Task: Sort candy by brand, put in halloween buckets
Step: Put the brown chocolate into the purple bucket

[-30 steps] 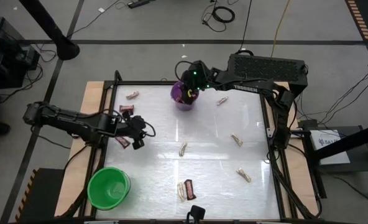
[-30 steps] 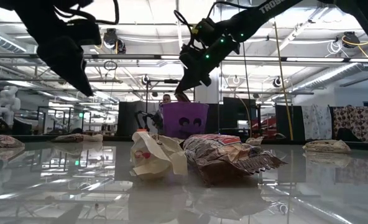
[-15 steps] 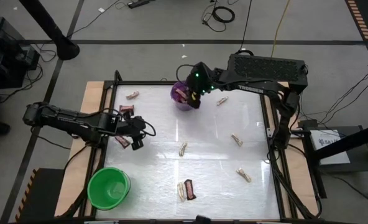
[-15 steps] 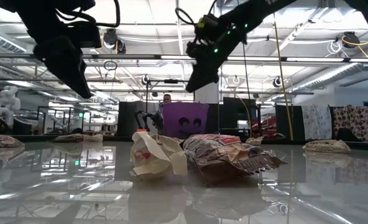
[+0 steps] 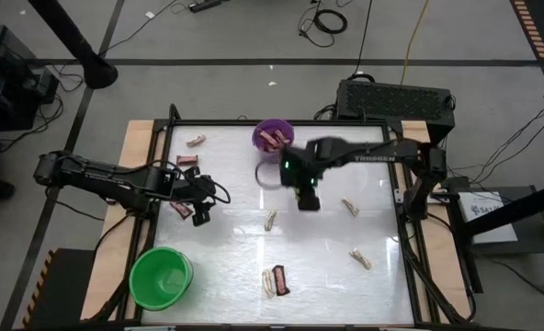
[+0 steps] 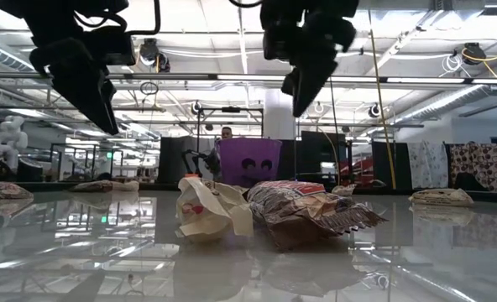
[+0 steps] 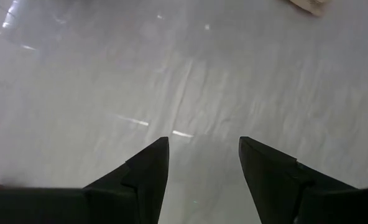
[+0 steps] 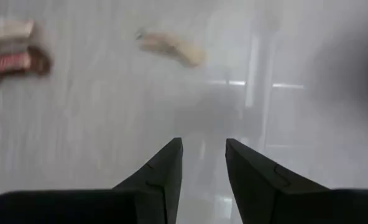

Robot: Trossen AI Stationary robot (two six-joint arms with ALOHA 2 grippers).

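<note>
The purple bucket (image 5: 273, 138) (image 6: 248, 161) stands at the far edge with candy pieces inside. The green bucket (image 5: 161, 276) stands at the near-left corner. My right gripper (image 5: 307, 199) (image 6: 303, 94) hangs open above the table's middle, between two cream twists (image 5: 271, 220) (image 5: 349, 207). Its wrist view shows a cream twist (image 8: 171, 48) and a maroon bar (image 8: 13, 62) ahead. My left gripper (image 5: 201, 208) (image 6: 104, 117) hovers open over the left side, next to a maroon bar (image 5: 180, 210). A cream twist (image 6: 206, 210) and a maroon bar (image 6: 307, 210) lie together near the near edge.
More candy lies scattered: a maroon bar (image 5: 188, 162) and a cream twist (image 5: 196, 142) far left, a cream twist (image 5: 359, 258) near right. The right arm's link (image 5: 364, 154) stretches over the far right of the table. A cream twist lies between the two grippers.
My right gripper has left the purple bucket's mouth and swung toward the near edge, out over the table's middle, staying above the surface. The bucket's inside, hidden by the gripper before, now shows candy. The left arm has kept still.
</note>
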